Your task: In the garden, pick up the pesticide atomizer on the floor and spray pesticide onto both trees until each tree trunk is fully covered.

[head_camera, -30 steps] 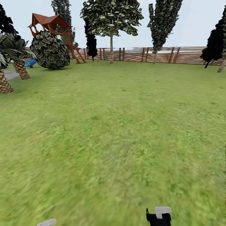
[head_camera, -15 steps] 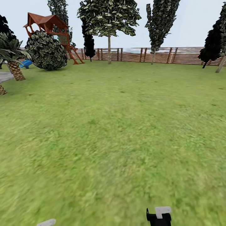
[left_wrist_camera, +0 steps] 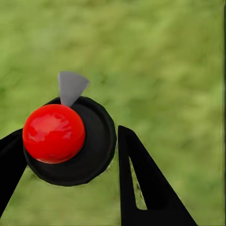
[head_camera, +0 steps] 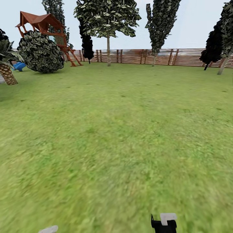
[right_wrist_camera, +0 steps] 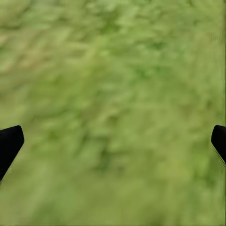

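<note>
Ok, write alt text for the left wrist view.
The left gripper holds a black round-topped atomizer with a glossy red button and a small grey nozzle, seen from above between two black fingers. Blurry green grass lies behind it.

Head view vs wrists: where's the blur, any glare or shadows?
Head view: near grass smeared, wooden fence and tree trunk sharper; lighting flat, no clear cast shadows. Left wrist view: crisp red ball top with soft highlights, between the left gripper fingers; grass behind blurred. Right wrist view: grass all blur; right gripper fingers at the edges.
</note>
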Motion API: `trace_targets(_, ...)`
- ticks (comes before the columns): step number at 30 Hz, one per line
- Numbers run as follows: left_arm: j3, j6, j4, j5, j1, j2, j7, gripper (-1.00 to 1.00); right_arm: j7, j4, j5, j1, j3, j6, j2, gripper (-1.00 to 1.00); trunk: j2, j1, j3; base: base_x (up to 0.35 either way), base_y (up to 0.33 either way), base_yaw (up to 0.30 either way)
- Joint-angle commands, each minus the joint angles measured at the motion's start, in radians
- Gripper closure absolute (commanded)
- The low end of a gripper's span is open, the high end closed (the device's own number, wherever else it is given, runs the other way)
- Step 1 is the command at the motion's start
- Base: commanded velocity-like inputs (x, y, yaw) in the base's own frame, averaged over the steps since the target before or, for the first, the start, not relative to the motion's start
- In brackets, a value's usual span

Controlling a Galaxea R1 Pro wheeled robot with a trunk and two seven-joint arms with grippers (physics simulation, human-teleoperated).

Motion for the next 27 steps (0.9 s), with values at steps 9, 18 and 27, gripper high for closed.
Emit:
trace_targets(9,-0.009,-0.003,0.001,0.009,0.0,0.0,-0.001,1.0,-0.004,0.001,0.011,-0.001,-0.008,-0.002,0.003,-1.0,0.0,0.0,-0.001,0.34,0.0,0.027)
trace_targets(18,-0.008,-0.003,0.001,0.009,0.0,-0.001,-0.001,1.0,-0.004,0.001,0.012,0.0,-0.008,-0.003,0.002,-1.0,0.0,0.0,-0.001,0.34,0.0,0.045)
trace_targets(27,-0.009,-0.003,0.001,0.009,0.0,-0.001,-0.001,1.0,-0.003,0.001,0.012,0.0,-0.008,-0.003,0.003,-1.0,0.0,0.0,-0.001,0.34,0.0,0.0)
